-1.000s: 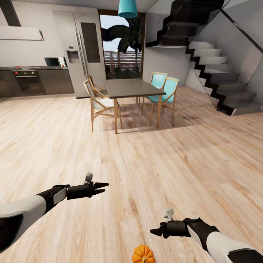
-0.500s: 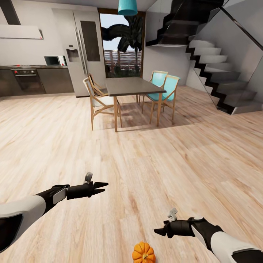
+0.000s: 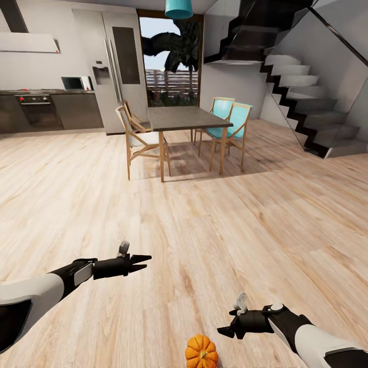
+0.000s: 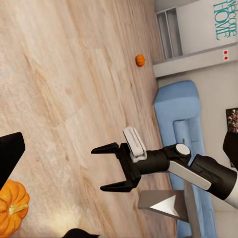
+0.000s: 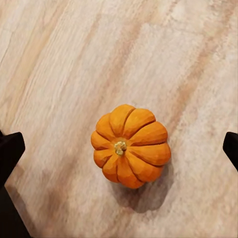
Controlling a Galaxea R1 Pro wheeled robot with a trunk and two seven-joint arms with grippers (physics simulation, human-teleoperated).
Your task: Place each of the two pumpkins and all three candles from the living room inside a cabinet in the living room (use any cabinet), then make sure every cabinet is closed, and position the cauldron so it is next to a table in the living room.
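A small orange ribbed pumpkin (image 3: 201, 351) sits on the wood floor at the bottom edge of the head view. My right gripper (image 3: 221, 331) hovers just right of and above it, open. In the right wrist view the pumpkin (image 5: 131, 146) lies centred between the two wide-apart black fingertips (image 5: 10, 149). My left gripper (image 3: 147, 260) is held out over bare floor to the left, open and empty. The left wrist view takes in the right gripper (image 4: 99, 168), the near pumpkin (image 4: 12, 208) and a second pumpkin (image 4: 140, 60) farther off on the floor.
A dark dining table (image 3: 184, 118) with wooden and teal chairs (image 3: 228, 128) stands ahead. Stairs (image 3: 312, 112) rise at the right; the fridge (image 3: 120, 71) and kitchen units are at the back left. A blue sofa (image 4: 181, 116) is near the second pumpkin.
My right gripper has sunk lower and drifted slightly right, closer to the floor beside the pumpkin. The head camera has tilted a little. The left arm has stayed put.
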